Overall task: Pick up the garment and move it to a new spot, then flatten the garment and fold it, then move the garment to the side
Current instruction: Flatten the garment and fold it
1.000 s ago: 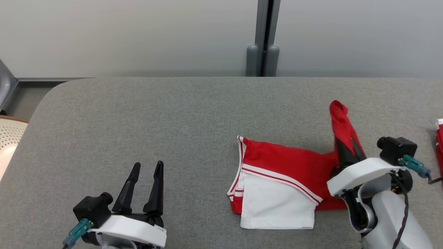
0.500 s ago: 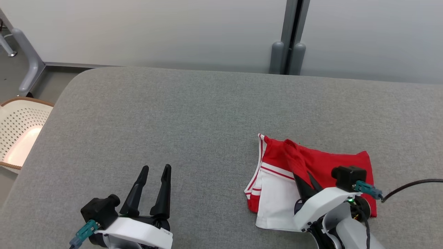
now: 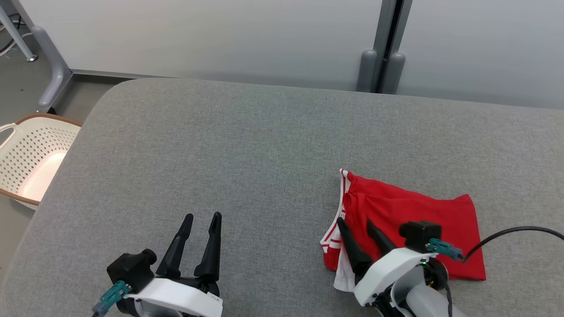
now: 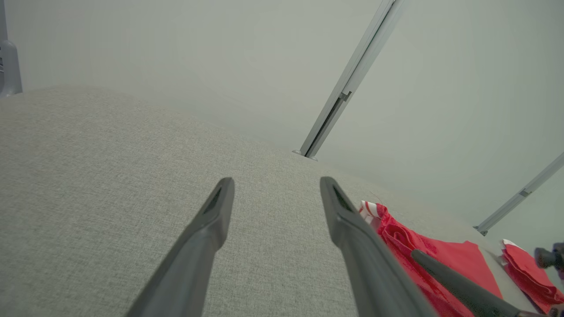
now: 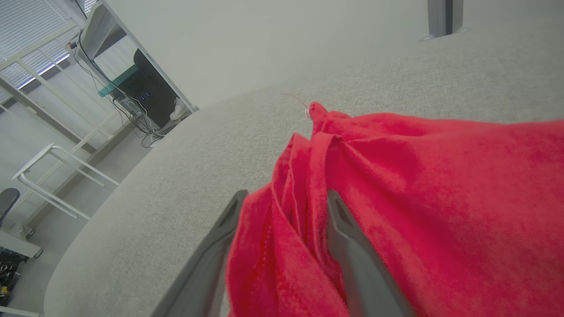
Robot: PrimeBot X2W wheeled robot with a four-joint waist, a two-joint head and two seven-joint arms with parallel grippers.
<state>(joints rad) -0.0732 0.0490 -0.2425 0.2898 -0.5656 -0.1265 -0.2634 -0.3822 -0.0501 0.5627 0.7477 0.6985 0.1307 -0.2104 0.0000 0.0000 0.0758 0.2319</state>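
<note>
Red garment (image 3: pixel 414 211) looks soft, light, floppy; we would pinch its trimmed hem; our right gripper (image 3: pixel 354 221) gapes over it, left gripper (image 3: pixel 203 215) open

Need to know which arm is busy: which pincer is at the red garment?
The right pincer, fingers spread astride a fold of the red garment. The left pincer is open over bare table, apart from it.

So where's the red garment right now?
In the head view the red garment lies on the near right part of the grey table, under the open right gripper, which straddles a fold at its left end.
</note>
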